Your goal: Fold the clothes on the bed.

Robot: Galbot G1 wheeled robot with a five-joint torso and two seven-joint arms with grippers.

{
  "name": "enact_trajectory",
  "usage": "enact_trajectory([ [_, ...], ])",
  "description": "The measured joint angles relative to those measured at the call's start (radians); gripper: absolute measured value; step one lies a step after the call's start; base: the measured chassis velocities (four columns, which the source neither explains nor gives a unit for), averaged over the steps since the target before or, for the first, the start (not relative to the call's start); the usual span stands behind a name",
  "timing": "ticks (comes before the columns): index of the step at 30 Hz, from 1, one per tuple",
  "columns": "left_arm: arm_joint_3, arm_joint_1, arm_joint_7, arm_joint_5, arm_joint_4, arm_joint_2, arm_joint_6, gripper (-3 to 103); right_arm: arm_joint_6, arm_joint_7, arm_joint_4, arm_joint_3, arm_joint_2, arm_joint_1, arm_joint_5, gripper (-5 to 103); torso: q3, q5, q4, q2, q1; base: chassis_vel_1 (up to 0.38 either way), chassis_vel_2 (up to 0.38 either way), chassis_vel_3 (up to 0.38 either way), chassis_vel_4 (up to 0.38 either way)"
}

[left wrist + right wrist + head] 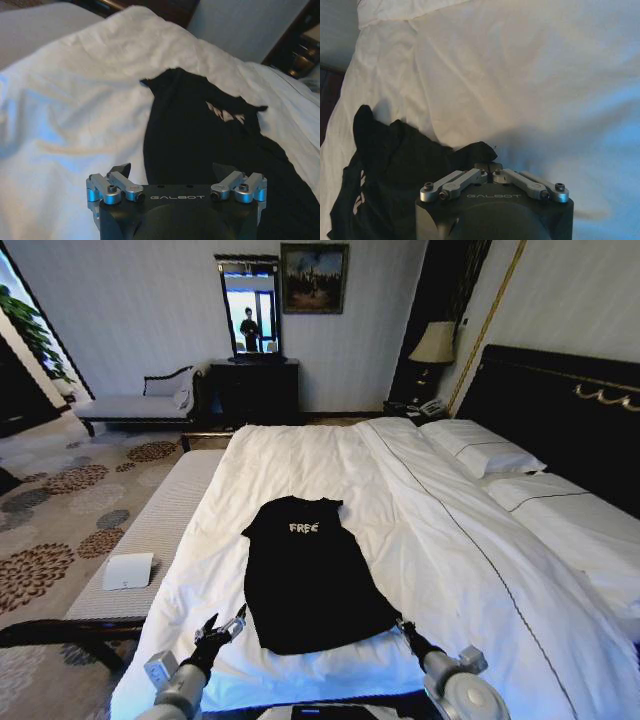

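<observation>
One black T-shirt [310, 575] laid flat on the bed [470, 570] | left gripper [222, 627] spread apart beside its hem | right gripper [403, 625] pinched together on the opposite hem corner | soft, limp: best gripped at corners.

Bed [330, 455]: white duvet, dark wooden headboard [560, 405]. Black T-shirt [305, 575] lies flat on the duvet, well apart from the headboard, white lettering up, collar toward the far edge. Two white pillows [480, 452] rest just beside the headboard. T-shirt hem nearest the bed's near edge.
</observation>
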Motion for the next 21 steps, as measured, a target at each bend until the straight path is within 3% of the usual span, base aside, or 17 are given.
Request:
enact_trajectory([
  [6, 0.078, 0.069, 0.039, 0.055, 0.045, 0.009, -0.025, 93, -0.003, 0.018, -0.018, 0.01, -0.017, 0.022, 0.009, 0, 0.0, 0.0, 0.0002, 0.0, 0.0, 0.0, 0.0, 0.0, 0.0],
  [13, 0.085, 0.083, 0.052, 0.059, 0.06, 0.013, -0.038, 89, -0.006, 0.025, -0.043, 0.019, -0.037, 0.048, 0.013, 0, 0.0, -0.0001, 0.0, 0.0, 0.0, 0.0, 0.0, 0.0, 0.0],
  [21, 0.14, 0.143, 0.094, 0.188, 0.094, 0.024, -0.082, 89, 0.014, 0.076, -0.1, 0.035, -0.073, 0.191, 0.042, 0, 0.0, -0.0001, 0.0003, 0.0, 0.0, 0.0, 0.0, 0.0, 0.0],
])
